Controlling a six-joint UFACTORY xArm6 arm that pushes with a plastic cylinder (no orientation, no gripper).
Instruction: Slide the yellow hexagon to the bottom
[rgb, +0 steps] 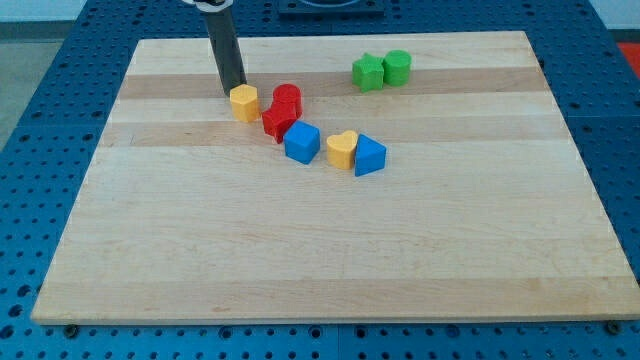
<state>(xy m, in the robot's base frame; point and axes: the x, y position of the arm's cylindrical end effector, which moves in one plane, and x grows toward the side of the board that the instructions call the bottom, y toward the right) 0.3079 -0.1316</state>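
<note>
Wooden tabletop (330, 260) on a blue perforated bench, seen from the one camera. The arm carries no pincer, so nothing is held; it ends in a dark rod that descends from the view's top. The tip (232, 92) rests on the board just above and slightly left of the yellow hexagon (244, 101), touching it or very nearly so (the gap cannot be resolved). The hexagon lies in the upper part of the board, left of centre, far from the bottom edge.

Just right of the hexagon stands a red cylinder (288, 99), with a second red block (277, 122) of unclear shape touching it below. From there a loose diagonal chain runs down toward the view's right: a blue cube (301, 143), then a yellow heart (342, 149), then a blue triangle (369, 156) pressed against the heart's right side.

Well apart, near the top edge on the view's right, sit a green star (368, 72) and a green cylinder (397, 67), side by side and touching
</note>
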